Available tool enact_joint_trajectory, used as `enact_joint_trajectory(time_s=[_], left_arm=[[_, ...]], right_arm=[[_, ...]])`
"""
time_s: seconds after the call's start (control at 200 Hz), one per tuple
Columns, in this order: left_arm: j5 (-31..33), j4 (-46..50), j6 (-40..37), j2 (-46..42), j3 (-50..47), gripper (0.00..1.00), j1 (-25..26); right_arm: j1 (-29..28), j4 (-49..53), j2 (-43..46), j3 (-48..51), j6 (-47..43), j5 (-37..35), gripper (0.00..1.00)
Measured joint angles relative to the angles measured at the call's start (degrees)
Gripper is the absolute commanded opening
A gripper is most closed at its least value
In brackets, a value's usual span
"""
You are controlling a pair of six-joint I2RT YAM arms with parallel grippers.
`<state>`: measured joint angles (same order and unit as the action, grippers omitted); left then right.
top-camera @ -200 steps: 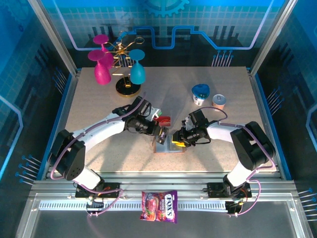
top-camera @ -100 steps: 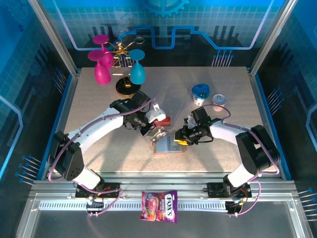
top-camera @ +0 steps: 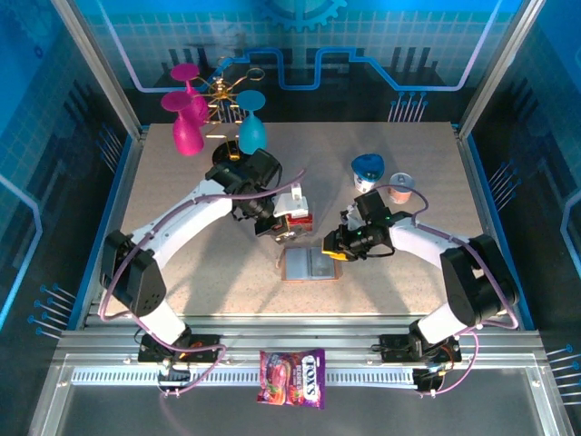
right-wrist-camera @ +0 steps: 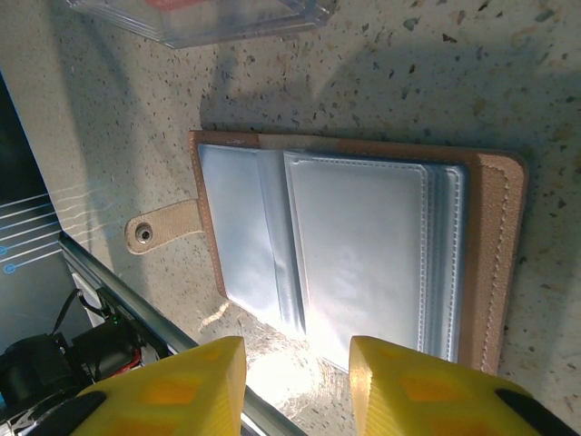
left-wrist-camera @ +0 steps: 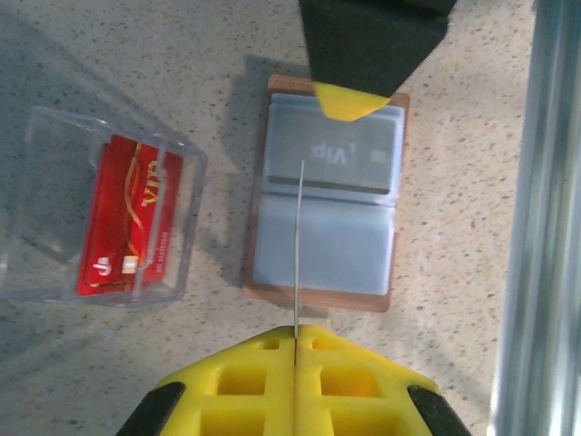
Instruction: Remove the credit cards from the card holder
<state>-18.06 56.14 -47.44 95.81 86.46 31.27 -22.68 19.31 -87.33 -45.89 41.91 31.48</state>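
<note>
Holder [left-wrist-camera: 322, 218] flat below left claw [left-wrist-camera: 297, 337], lettered "Vip"; left claw clamped on edge-on card [left-wrist-camera: 297, 238]; right claw [right-wrist-camera: 295, 360] narrowly parted; speckled table [left-wrist-camera: 454, 227].

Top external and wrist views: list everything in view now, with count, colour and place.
Brown leather-like folding card holder: one, grey-blue pockets, open mid-table.
Card marked Vip: one, greyish, inside a holder pocket.
Thin card: one, edge-on, colour unclear, in the left claw.
Red credit cards: a stack, count unclear, in the clear box.
Clear plastic box: one, beside the holder.
Plastic goblets: teal one, pink apparently two, on a gold rack, far left.
Small cups: blue-lidded, peach, far right.
Purple-red candy packet: one, front rail.
Left claw: shut on card.
Right claw: open, at holder's edge.
</note>
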Motion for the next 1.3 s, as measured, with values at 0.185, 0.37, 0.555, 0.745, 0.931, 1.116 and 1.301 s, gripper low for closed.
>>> enact_joint_trajectory(time_s=[0.185, 0.37, 0.555, 0.745, 0.931, 1.116, 1.301], left_arm=[[0.76, 1.79, -4.15, 4.17, 7.21, 0.0, -1.29], [0.72, 4.28, -6.67, 9.14, 14.84, 0.0, -3.5], [0.74, 6.99, -8.72, 13.92, 21.51, 0.0, -4.79], [0.72, 9.4, -10.14, 19.23, 29.18, 0.0, -4.92], [0.72, 10.88, -11.1, 23.69, 34.14, 0.0, -4.9], [0.72, 11.69, -11.23, 26.88, 35.34, 0.0, -4.9], [1.42, 12.59, -11.26, 29.64, 35.76, 0.0, -4.85]], right_arm=[[0.79, 0.96, 0.85, 0.02, -0.17, -0.48, 0.37], [1.75, 1.29, 1.53, 0.02, -0.42, -1.07, 0.37], [2.27, 1.44, 1.53, 0.02, -0.44, -1.07, 0.37], [2.82, 1.29, 1.51, 0.02, -0.44, -1.05, 0.37], [4.11, 1.09, 1.51, 0.04, -0.46, -1.01, 0.37], [5.81, 0.15, 1.51, 0.5, -0.68, -0.85, 0.37], [6.97, -0.28, 1.51, 1.73, -1.07, -0.28, 0.37]])
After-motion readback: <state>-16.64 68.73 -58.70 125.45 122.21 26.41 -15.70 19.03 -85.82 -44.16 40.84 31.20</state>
